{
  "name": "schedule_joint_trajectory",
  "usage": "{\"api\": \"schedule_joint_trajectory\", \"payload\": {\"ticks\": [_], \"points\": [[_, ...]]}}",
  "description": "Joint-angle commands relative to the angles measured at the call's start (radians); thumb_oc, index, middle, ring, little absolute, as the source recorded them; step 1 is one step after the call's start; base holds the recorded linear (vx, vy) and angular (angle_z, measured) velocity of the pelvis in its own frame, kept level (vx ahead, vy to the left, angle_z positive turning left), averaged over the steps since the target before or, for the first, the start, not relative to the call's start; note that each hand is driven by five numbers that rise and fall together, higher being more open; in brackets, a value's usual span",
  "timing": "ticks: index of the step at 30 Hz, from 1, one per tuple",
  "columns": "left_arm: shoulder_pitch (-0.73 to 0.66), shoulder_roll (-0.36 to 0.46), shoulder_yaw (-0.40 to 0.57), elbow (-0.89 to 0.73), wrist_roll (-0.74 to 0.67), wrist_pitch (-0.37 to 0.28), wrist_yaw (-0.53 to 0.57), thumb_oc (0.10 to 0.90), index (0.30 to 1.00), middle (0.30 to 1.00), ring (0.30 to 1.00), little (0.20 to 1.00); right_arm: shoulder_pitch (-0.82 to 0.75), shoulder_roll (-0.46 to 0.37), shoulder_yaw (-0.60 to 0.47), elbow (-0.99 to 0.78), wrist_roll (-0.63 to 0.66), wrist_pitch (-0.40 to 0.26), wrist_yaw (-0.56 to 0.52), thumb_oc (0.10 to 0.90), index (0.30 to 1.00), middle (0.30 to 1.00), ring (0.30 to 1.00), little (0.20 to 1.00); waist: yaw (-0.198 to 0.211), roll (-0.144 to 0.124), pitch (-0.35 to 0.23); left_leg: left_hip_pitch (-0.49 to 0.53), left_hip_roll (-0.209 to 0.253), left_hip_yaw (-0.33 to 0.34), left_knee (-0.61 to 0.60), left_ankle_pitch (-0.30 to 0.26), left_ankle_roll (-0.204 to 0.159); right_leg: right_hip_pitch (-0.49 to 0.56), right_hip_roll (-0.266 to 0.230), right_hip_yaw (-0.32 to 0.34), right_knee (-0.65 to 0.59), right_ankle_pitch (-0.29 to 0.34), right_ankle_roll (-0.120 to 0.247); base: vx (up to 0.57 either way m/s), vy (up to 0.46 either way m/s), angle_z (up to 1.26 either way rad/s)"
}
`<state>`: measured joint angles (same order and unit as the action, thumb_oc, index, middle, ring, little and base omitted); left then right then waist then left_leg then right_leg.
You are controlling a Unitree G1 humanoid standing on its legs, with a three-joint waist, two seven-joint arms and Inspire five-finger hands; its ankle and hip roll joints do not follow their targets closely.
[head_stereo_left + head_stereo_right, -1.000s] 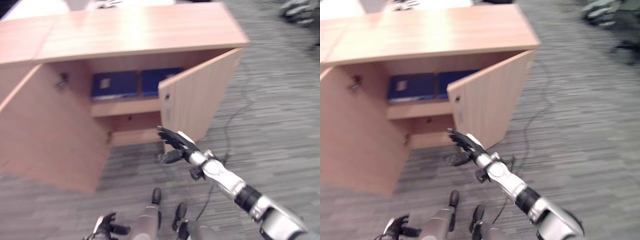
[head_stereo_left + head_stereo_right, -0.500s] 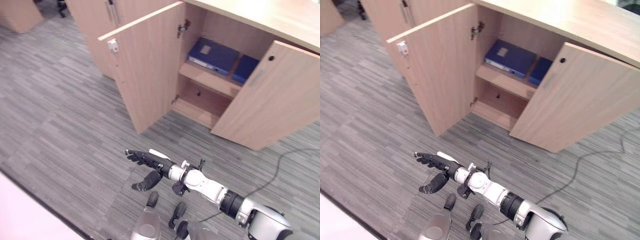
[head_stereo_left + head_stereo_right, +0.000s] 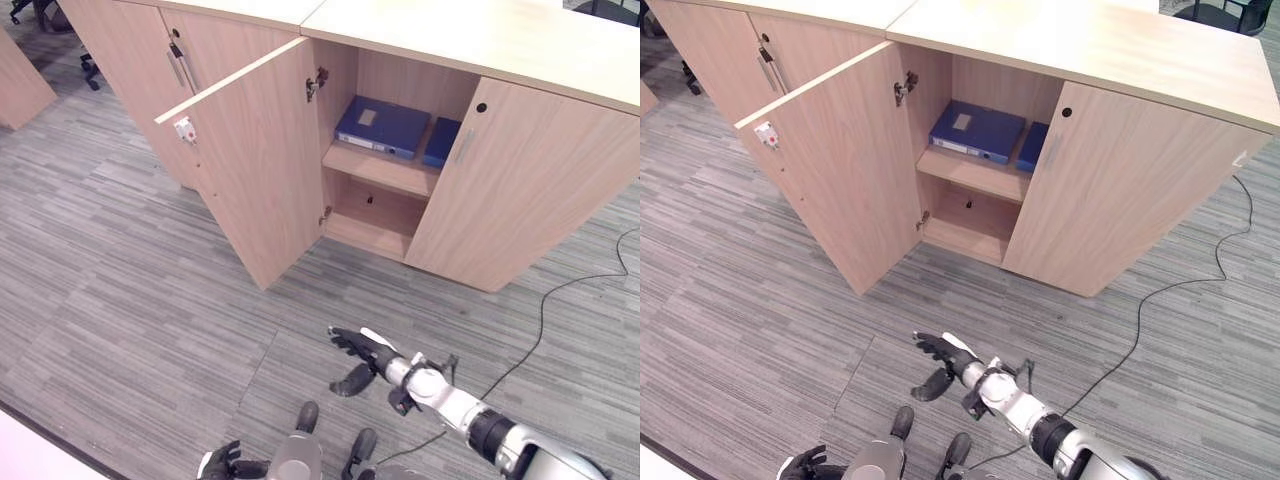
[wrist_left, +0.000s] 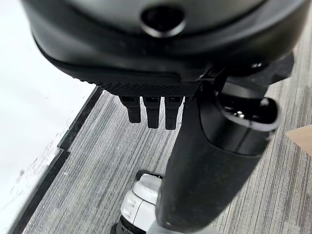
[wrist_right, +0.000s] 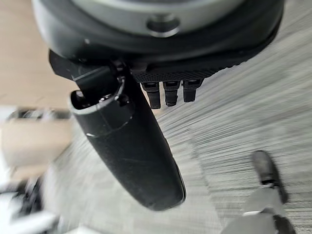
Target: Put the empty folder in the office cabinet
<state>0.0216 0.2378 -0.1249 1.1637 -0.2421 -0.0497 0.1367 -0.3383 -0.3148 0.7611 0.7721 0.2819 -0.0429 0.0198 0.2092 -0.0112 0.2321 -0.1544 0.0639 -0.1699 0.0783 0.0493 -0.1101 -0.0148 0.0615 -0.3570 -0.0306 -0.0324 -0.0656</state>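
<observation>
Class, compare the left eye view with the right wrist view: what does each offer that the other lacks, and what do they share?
Left eye view: the office cabinet, its left door swung open, and two blue folders lying on the upper shelf. Right wrist view: a close look along the thumb and straight fingers, with nothing held. Shared: the right hand, open, above the grey carpet floor.
</observation>
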Motion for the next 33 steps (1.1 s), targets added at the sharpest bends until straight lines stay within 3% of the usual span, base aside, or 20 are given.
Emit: {"api": "schedule_joint_trajectory", "payload": {"ticks": [1, 2, 3, 6, 8, 9, 10, 13, 16, 19, 21, 22, 23, 24, 26, 27, 30, 33], "points": [[0.022, 0.002, -0.061, -0.171, -0.174, -0.054, 0.042, 0.800, 0.900, 0.900, 0.900, 0.900, 0.046, 0.046, -0.094, 0.022, -0.060, -0.035, -0.068, 0.800, 0.900, 0.900, 0.900, 0.900, -0.026, -0.017, -0.047, -0.072, -0.028, -0.044, -0.151, 0.163, 0.003, 0.047, -0.013, -0.014, -0.029, -0.059, 0.083, 0.04, 0.008, 0.12], [0.023, 0.007, -0.088, -0.368, -0.244, -0.056, 0.026, 0.800, 0.900, 0.900, 0.900, 0.900, 0.048, 0.036, -0.116, 0.076, -0.087, -0.011, -0.074, 0.800, 0.900, 0.900, 0.900, 0.900, -0.032, -0.009, -0.048, -0.074, -0.030, -0.045, -0.152, 0.163, 0.007, 0.046, -0.014, -0.020, -0.029, -0.058, 0.084, 0.01, 0.027, 0.12], [0.016, 0.005, -0.097, -0.343, -0.259, -0.033, -0.008, 0.800, 0.900, 0.900, 0.900, 0.900, 0.051, 0.041, -0.166, 0.157, -0.070, 0.002, -0.102, 0.800, 0.900, 0.900, 0.900, 0.900, -0.036, -0.004, -0.050, -0.078, -0.032, -0.046, -0.153, 0.167, 0.008, 0.044, -0.015, -0.029, -0.030, -0.057, 0.086, 0.02, 0.037, 0.08], [-0.070, 0.046, -0.007, 0.018, -0.202, -0.038, -0.003, 0.800, 0.900, 0.900, 0.900, 0.900, 0.092, 0.063, -0.251, 0.264, -0.036, -0.015, -0.121, 0.800, 0.900, 0.900, 0.900, 0.900, -0.058, -0.015, -0.059, -0.064, -0.036, -0.029, -0.150, 0.147, 0.006, 0.062, -0.023, -0.018, -0.035, -0.064, 0.089, 0.06, 0.040, 0.06], [-0.102, 0.040, 0.027, 0.038, -0.201, -0.036, 0.019, 0.800, 0.900, 0.900, 0.900, 0.900, 0.140, 0.063, -0.295, 0.291, -0.055, -0.015, -0.147, 0.800, 0.900, 0.900, 0.900, 0.900, -0.068, -0.023, -0.063, -0.061, -0.041, -0.006, -0.133, 0.134, 0.009, 0.082, -0.032, -0.022, -0.037, -0.072, 0.091, 0.12, 0.086, -0.26], [-0.088, 0.009, 0.022, -0.049, -0.242, -0.051, 0.020, 0.800, 0.900, 0.900, 0.900, 0.900, 0.186, 0.055, -0.407, 0.426, -0.052, 0.011, -0.181, 0.800, 0.900, 0.900, 0.900, 0.900, -0.056, -0.005, -0.065, -0.102, -0.046, 0.023, -0.111, 0.146, 0.006, 0.099, -0.049, -0.073, -0.033, -0.086, 0.094, 0.14, 0.149, -0.04], [-0.088, 0.007, 0.021, -0.057, -0.262, -0.051, 0.013, 0.800, 0.900, 0.900, 0.900, 0.900, 0.189, 0.058, -0.444, 0.460, -0.029, 0.015, -0.185, 0.800, 0.900, 0.900, 0.900, 0.900, -0.053, 0.001, -0.066, -0.114, -0.040, 0.024, -0.117, 0.157, 0.003, 0.101, -0.053, -0.083, -0.030, -0.089, 0.096, 0.14, 0.173, 0.40], [-0.088, 0.000, 0.032, -0.045, -0.304, -0.043, -0.007, 0.800, 0.900, 0.900, 0.900, 0.900, 0.197, 0.059, -0.498, 0.524, -0.018, 0.027, -0.194, 0.800, 0.900, 0.900, 0.900, 0.900, -0.050, 0.005, -0.060, -0.145, -0.009, 0.042, -0.147, 0.137, -0.012, 0.120, -0.075, -0.093, -0.018, -0.127, 0.098, 0.19, 0.138, 0.90], [-0.078, -0.010, 0.055, -0.038, -0.330, -0.040, -0.017, 0.800, 0.900, 0.900, 0.900, 0.900, 0.218, 0.055, -0.546, 0.569, -0.028, 0.043, -0.198, 0.800, 0.900, 0.900, 0.900, 0.900, -0.053, 0.022, -0.051, -0.204, 0.061, 0.148, -0.158, 0.117, -0.013, 0.170, -0.106, -0.101, -0.001, -0.165, 0.106, 0.25, 0.189, 0.21], [-0.040, -0.020, 0.087, -0.038, -0.348, -0.037, -0.023, 0.800, 0.900, 0.900, 0.900, 0.900, 0.233, 0.056, -0.566, 0.580, -0.044, 0.050, -0.192, 0.800, 0.900, 0.900, 0.900, 0.900, -0.046, 0.033, -0.079, -0.183, 0.076, 0.165, -0.166, 0.117, -0.016, 0.197, -0.115, -0.092, -0.003, -0.174, 0.120, 0.32, 0.267, 0.05], [-0.026, -0.020, 0.104, -0.028, -0.347, -0.037, -0.029, 0.800, 0.900, 0.900, 0.900, 0.900, 0.249, 0.055, -0.590, 0.587, -0.044, 0.055, -0.188, 0.800, 0.900, 0.900, 0.900, 0.900, -0.043, 0.031, -0.100, -0.174, 0.063, 0.163, -0.166, 0.141, -0.017, 0.210, -0.140, -0.091, -0.002, -0.175, 0.127, 0.32, 0.343, -0.14], [-0.014, -0.019, 0.129, -0.008, -0.341, -0.035, -0.036, 0.800, 0.900, 0.900, 0.900, 0.900, 0.262, 0.056, -0.627, 0.595, -0.034, 0.060, -0.184, 0.800, 0.900, 0.900, 0.900, 0.900, -0.037, 0.031, -0.122, -0.158, 0.035, 0.178, -0.165, 0.161, 0.014, 0.214, -0.183, -0.100, 0.008, -0.148, 0.151, 0.35, 0.338, -0.04], [-0.013, -0.019, 0.130, -0.007, -0.341, -0.035, -0.036, 0.800, 0.900, 0.900, 0.900, 0.900, 0.263, 0.056, -0.626, 0.595, -0.034, 0.060, -0.184, 0.800, 0.900, 0.900, 0.900, 0.900, -0.039, 0.021, -0.123, -0.151, 0.032, 0.175, -0.163, 0.143, 0.004, 0.222, -0.186, -0.089, 0.007, -0.166, 0.150, 0.45, 0.538, -0.02], [-0.006, -0.011, 0.155, 0.017, -0.339, -0.029, -0.045, 0.800, 0.900, 0.900, 0.900, 0.900, 0.274, 0.062, -0.648, 0.605, -0.031, 0.062, -0.172, 0.800, 0.900, 0.900, 0.900, 0.900, -0.033, 0.015, -0.142, -0.132, -0.003, 0.189, -0.161, 0.140, 0.043, 0.214, -0.234, -0.090, 0.029, -0.125, 0.177, 0.38, 0.392, 0.07], [-0.003, -0.010, 0.178, 0.051, -0.335, -0.023, -0.051, 0.800, 0.900, 0.900, 0.900, 0.900, 0.279, 0.068, -0.661, 0.612, -0.032, 0.063, -0.161, 0.800, 0.900, 0.900, 0.900, 0.900, -0.034, 0.001, -0.157, -0.098, -0.047, 0.202, -0.158, 0.106, 0.074, 0.198, -0.290, -0.073, 0.079, -0.096, 0.202, 0.33, 0.426, 0.09], [-0.003, -0.010, 0.178, 0.052, -0.335, -0.023, -0.051, 0.800, 0.900, 0.900, 0.900, 0.900, 0.279, 0.068, -0.661, 0.612, -0.032, 0.063, -0.161, 0.800, 0.900, 0.900, 0.900, 0.900, -0.033, 0.000, -0.157, -0.098, -0.047, 0.203, -0.158, 0.105, 0.074, 0.198, -0.292, -0.072, 0.080, -0.097, 0.203, 0.22, 0.270, -0.04], [-0.007, -0.004, 0.207, 0.099, -0.329, -0.015, -0.062, 0.800, 0.900, 0.900, 0.900, 0.900, 0.283, 0.072, -0.680, 0.610, -0.023, 0.062, -0.148, 0.800, 0.900, 0.900, 0.900, 0.900, -0.044, -0.011, -0.172, -0.046, -0.117, 0.207, -0.163, 0.059, 0.119, 0.166, -0.378, -0.061, 0.192, -0.020, 0.225, 0.26, 0.340, -0.14], [0.000, 0.002, 0.224, 0.116, -0.322, -0.009, -0.067, 0.800, 0.900, 0.900, 0.900, 0.900, 0.285, 0.078, -0.681, 0.591, -0.023, 0.057, -0.141, 0.800, 0.900, 0.900, 0.900, 0.900, -0.063, -0.008, -0.165, 0.010, -0.186, 0.192, -0.166, 0.013, 0.164, 0.121, -0.469, -0.050, 0.360, 0.106, 0.231, 0.27, 0.369, 0.08]]}}
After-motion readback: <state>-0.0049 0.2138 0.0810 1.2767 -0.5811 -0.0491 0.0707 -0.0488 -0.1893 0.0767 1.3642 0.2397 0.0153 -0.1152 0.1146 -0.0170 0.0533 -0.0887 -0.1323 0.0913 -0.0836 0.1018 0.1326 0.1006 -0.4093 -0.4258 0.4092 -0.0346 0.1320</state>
